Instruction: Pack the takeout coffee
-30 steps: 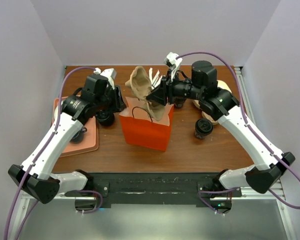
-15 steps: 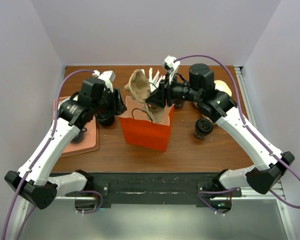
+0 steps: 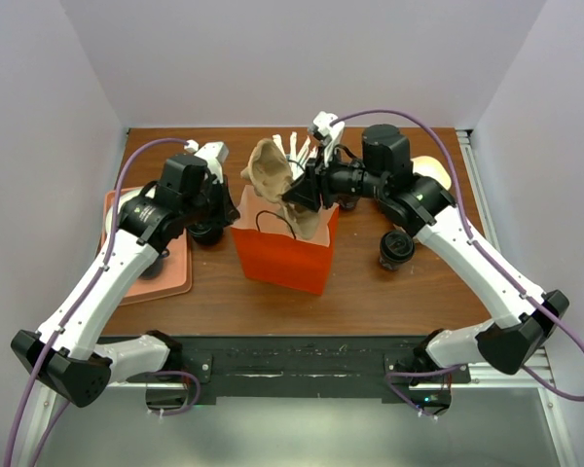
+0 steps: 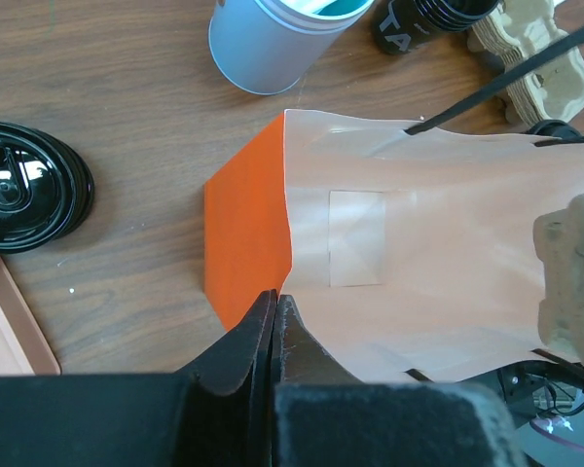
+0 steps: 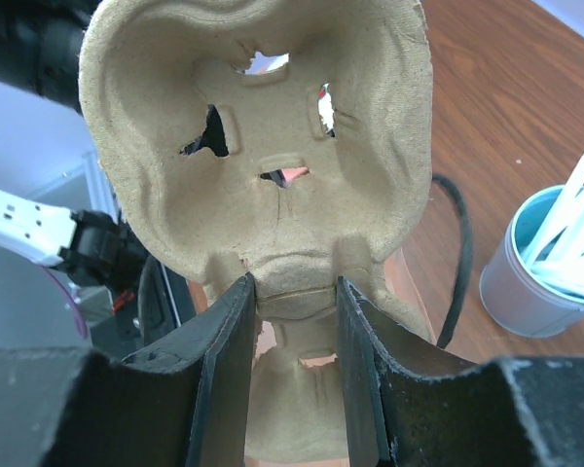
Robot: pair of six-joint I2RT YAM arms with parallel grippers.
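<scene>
Table: brown wooden table (image 3: pixel 370 302) carrying everything named here.
Bag: orange paper bag (image 3: pixel 284 261) with black cord handles. It stands upright in the middle of the table with its mouth open and a pale lining showing.
Left pincer: left pincer (image 4: pixel 275 297) has its fingers pressed fully together at the bag's left rim. One finger is over the orange outside and the other over the pale inside, so the paper wall looks pinched between them.
Right pincer: right pincer (image 5: pixel 294 284) is partly open and clamped on the narrow waist of a tan moulded-pulp cup carrier (image 5: pixel 263 126). The carrier is held on edge above the bag's mouth.
Takeout coffee: small dark tapered cup with a round black lid (image 3: pixel 396 250). It stands upright on the table between the bag and the right edge, apart from both pincers. From above its body reads only as dark.
Other cup: black-lidded cup (image 4: pixel 24 190) on the table just left of the bag, near the left pincer.
Straw holder: light blue round straw holder (image 4: pixel 263 49) with white straws, behind the bag toward the far edge.
Tray: salmon-pink tray (image 3: pixel 175 274) along the left edge.
</scene>
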